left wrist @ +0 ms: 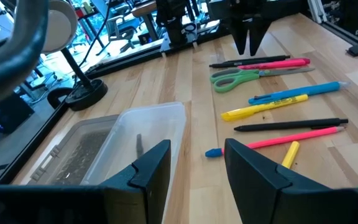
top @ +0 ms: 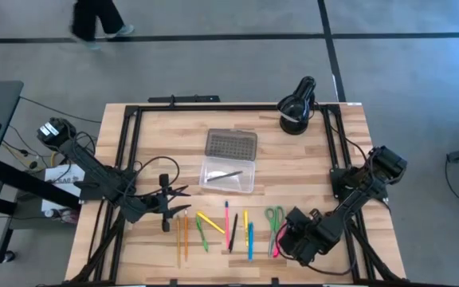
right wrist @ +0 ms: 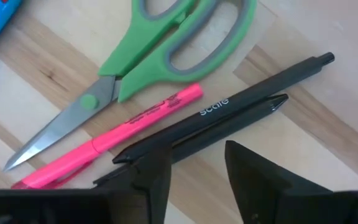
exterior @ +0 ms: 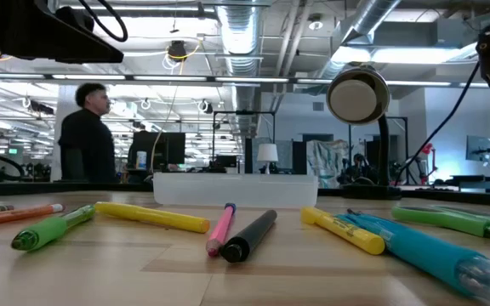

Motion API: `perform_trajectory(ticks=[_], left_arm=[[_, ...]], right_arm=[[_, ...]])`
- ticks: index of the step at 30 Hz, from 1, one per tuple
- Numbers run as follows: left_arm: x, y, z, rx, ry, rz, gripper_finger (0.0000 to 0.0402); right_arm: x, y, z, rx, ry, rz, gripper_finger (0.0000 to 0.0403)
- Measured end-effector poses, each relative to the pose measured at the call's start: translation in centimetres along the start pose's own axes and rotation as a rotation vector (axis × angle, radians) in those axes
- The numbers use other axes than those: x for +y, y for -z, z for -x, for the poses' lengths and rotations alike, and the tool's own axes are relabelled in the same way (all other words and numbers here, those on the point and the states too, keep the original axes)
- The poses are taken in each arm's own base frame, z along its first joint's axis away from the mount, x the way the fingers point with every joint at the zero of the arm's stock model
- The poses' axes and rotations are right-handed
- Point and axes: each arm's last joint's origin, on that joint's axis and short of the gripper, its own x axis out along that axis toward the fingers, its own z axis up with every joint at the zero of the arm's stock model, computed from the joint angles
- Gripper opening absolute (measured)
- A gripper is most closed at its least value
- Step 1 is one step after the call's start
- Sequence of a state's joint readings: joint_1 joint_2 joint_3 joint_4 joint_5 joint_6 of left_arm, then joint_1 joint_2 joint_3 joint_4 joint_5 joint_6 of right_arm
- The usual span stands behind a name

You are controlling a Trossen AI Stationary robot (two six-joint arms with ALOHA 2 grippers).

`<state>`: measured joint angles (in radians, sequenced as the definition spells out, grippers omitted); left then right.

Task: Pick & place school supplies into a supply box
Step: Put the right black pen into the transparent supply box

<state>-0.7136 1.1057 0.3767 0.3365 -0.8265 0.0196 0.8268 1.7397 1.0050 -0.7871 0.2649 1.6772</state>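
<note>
The small clear plastic supply box [top: 229,171] is set open near the middle of the pale wooden table [top: 325,159], its dotted greyish lid [top: 231,144] folded back toward the far edge so that the tray can be loaded from above; one dark thin item [top: 224,176] is already seen lying inside it. The remaining supplies are laid out in a loose row along the near edge, well apart from the box, so that each can be picked singly.

The right gripper [right wrist: 194,168] is lowered over the right end of that row. Its fingers are spread, straddling two black pens [right wrist: 229,106], which lie touching each other close to the pink highlighter [right wrist: 123,134], just beside the green-handled scissors [right wrist: 166,43]. A grasp of a pen is judged to be in preparation; the neighbouring highlighter could be nudged.

The left gripper [top: 170,199] is held at the left end of the row, fingers parted and empty, pointed toward the box.

A black round lamp [top: 297,108] stands at the far right corner.
</note>
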Motion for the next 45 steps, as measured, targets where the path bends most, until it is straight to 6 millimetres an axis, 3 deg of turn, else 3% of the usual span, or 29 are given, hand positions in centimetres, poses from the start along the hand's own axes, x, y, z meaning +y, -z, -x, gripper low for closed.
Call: perform_trajectory(ticks=[8, 45], left_arm=[[0.0, 0.1, 0.0, 0.007, 0.005, 0.006, 0.0146], [0.0, 0.3, 0.0, 0.025, 0.008, 0.024, 0.0146]], right_arm=[[0.1, -0.5, -0.1, 0.005, -0.005, -0.022, 0.0180], [-0.2, 0.0, -1.1, 0.052, -0.003, -0.022, 0.0162]])
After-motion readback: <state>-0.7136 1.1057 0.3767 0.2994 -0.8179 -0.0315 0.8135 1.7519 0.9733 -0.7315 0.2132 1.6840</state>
